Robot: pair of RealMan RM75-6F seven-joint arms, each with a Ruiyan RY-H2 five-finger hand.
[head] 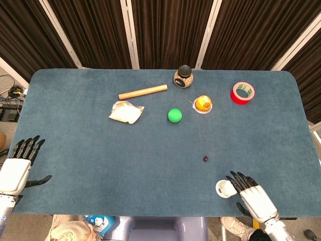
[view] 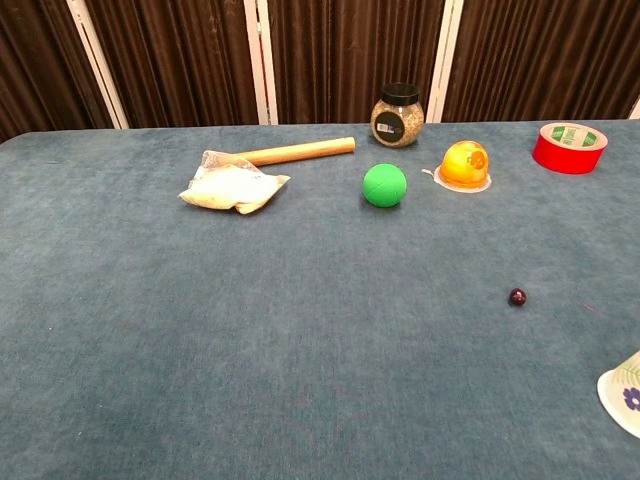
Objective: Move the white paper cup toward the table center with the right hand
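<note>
The white paper cup (head: 223,189) lies on its side near the table's front edge, right of centre; the chest view shows only part of it at the lower right. My right hand (head: 252,197) lies just right of the cup, fingers spread and reaching its side, with nothing gripped. My left hand (head: 16,168) hangs still above the table's front left corner, fingers apart and empty. Neither hand appears in the chest view.
A small dark bead (head: 205,158) lies just beyond the cup. Farther back are a green ball (head: 174,115), an orange object on a white lid (head: 203,104), a jar (head: 183,77), red tape (head: 243,93), a wooden rod (head: 143,92) and a white packet (head: 126,111).
</note>
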